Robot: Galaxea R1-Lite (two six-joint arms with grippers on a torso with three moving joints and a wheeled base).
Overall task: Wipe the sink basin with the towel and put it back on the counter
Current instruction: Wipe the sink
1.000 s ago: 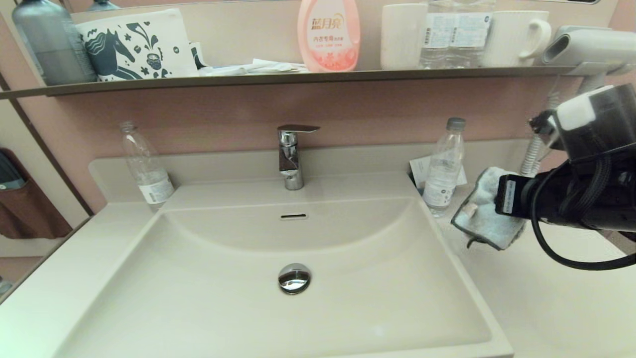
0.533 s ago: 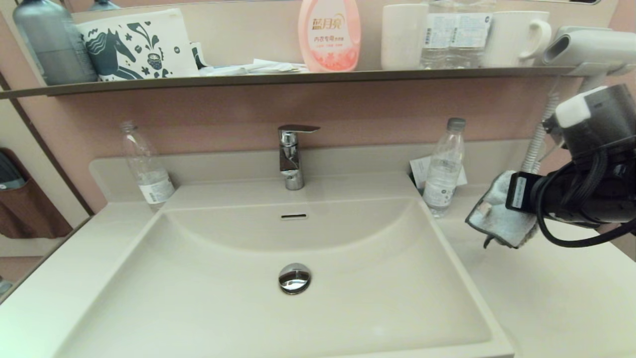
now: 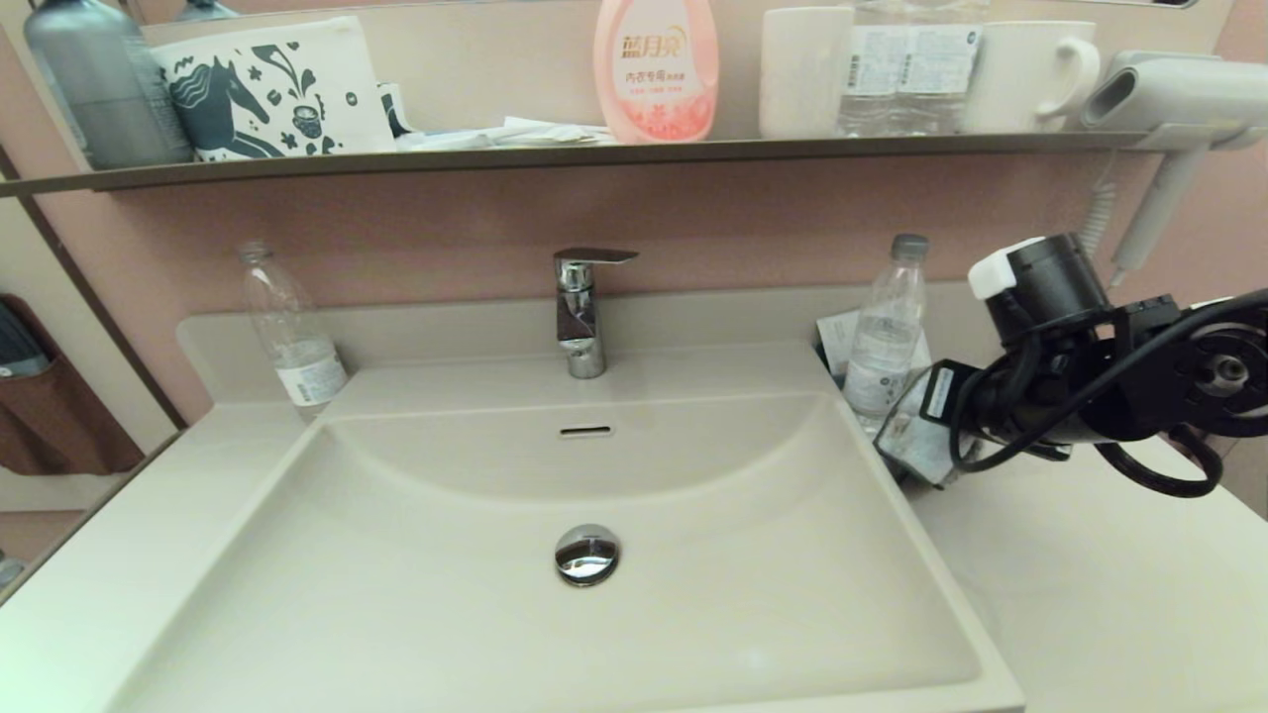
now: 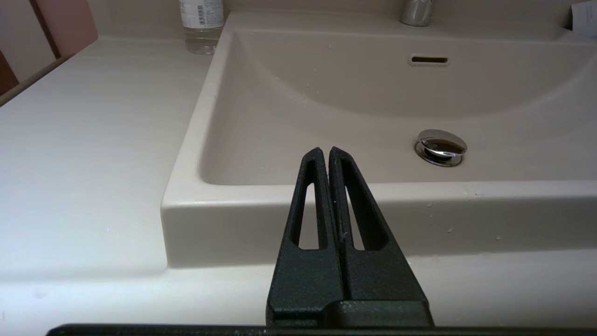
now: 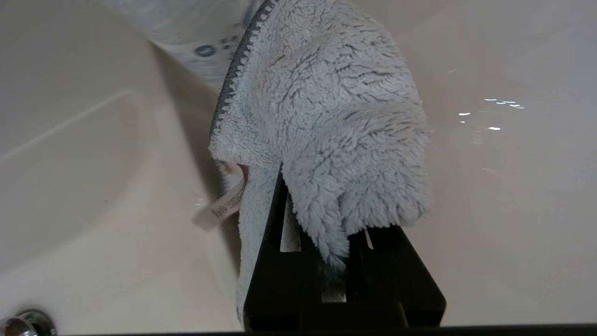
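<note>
While our left gripper [image 4: 325, 156] waits with its black fingers pressed together just in front of the basin's near rim, parked and holding nothing, the work sits with the other arm. Nearest us lies the wide cream-white sink basin [image 3: 416, 594] with its chrome round drain plug [image 3: 586, 553]; a few droplets cling to its walls in the left wrist view, so we cannot tell how much wiping has been done. Farther right, our right gripper [image 5: 322, 219] pinches the small light blue terry towel [image 5: 336, 126] with dark grey edging, the cloth bunched over the fingers. It hangs over the smooth cream-white counter [image 3: 1109, 594], beside the basin's right rim and close to the clear plastic water bottle [image 3: 885, 332] standing behind.

We judge the task is in its closing step: what is left is to lay the towel down and let go.

Compared with a second ago, our right arm has swung lower and leftward, carrying the towel from mid-air down near the bottle's foot, where the arm now hides most of it from the head camera.
</note>
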